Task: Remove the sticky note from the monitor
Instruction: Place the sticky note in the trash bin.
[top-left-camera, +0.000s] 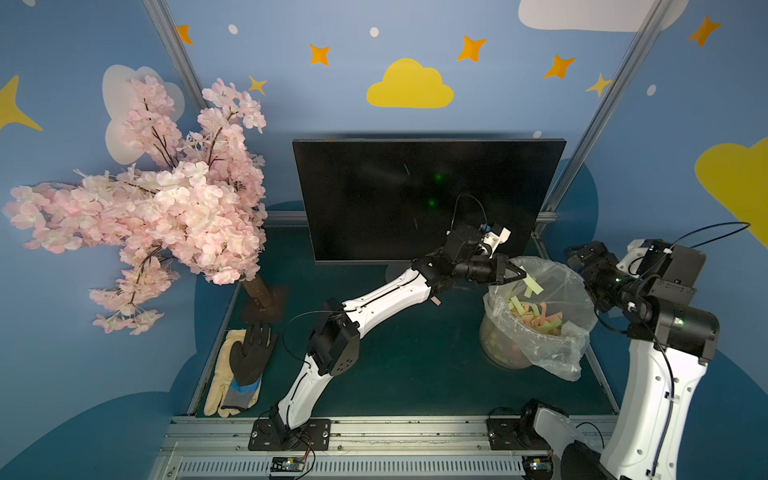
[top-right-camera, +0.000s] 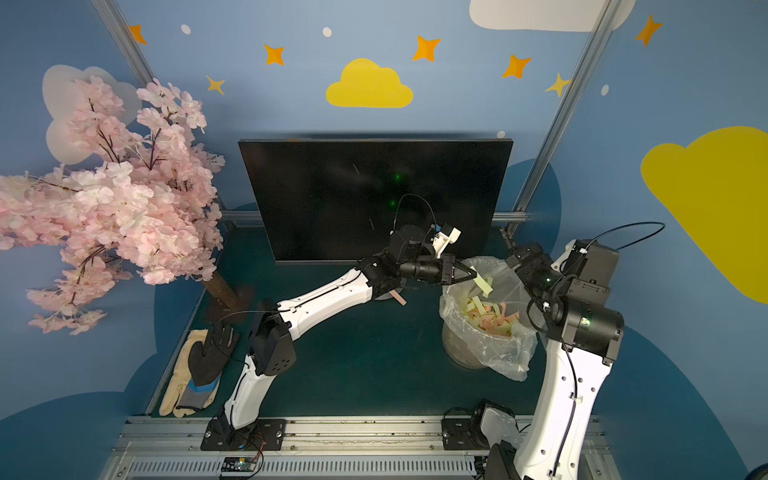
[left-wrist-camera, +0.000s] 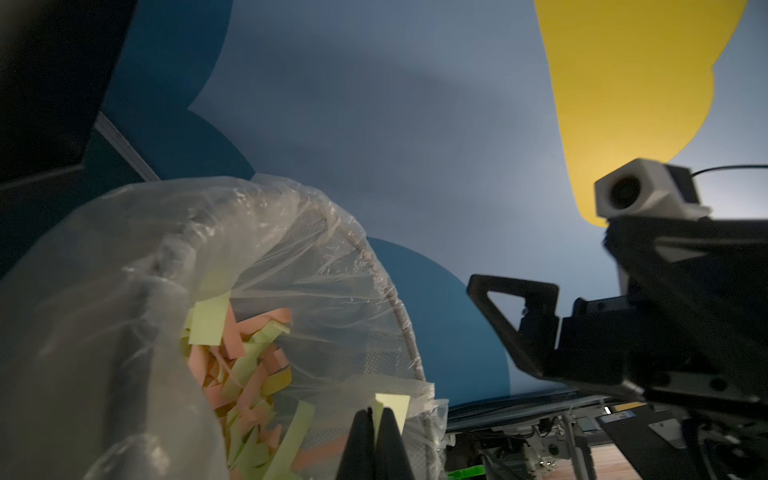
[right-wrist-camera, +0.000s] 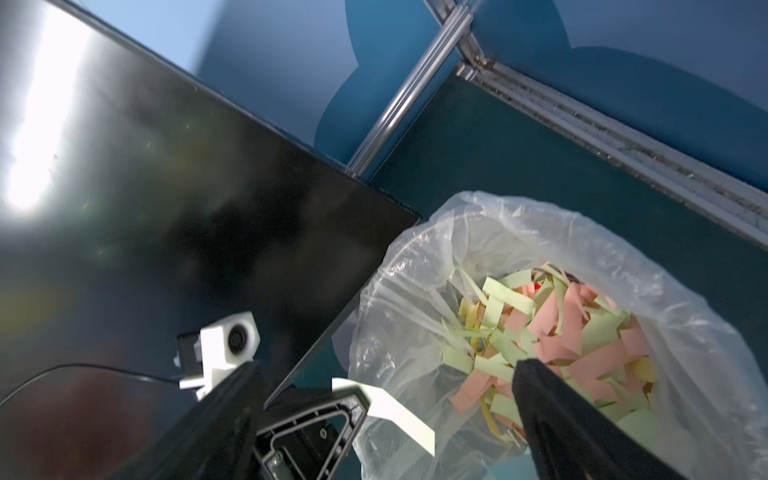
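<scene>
The monitor (top-left-camera: 415, 195) (top-right-camera: 365, 195) (right-wrist-camera: 166, 208) stands at the back with a dark screen, and no note shows on its visible part. My left gripper (top-left-camera: 524, 275) (top-right-camera: 473, 274) (left-wrist-camera: 376, 411) is shut on a pale yellow-green sticky note (top-left-camera: 532, 286) (top-right-camera: 484, 286) (left-wrist-camera: 397, 405) (right-wrist-camera: 390, 409). It holds the note over the back-left part of the bag-lined bin's opening. My right gripper (top-left-camera: 579, 254) (top-right-camera: 517, 252) (right-wrist-camera: 388, 365) is open and empty at the bin's far side, facing the left one.
The bin holds several green, pink and yellow paper strips. A pink blossom tree (top-left-camera: 166, 199) fills the left side, with gloves (top-left-camera: 241, 370) in front of it. Metal frame posts (top-left-camera: 582, 145) rise behind the monitor. A small pinkish strip (top-left-camera: 435, 300) lies under the left arm.
</scene>
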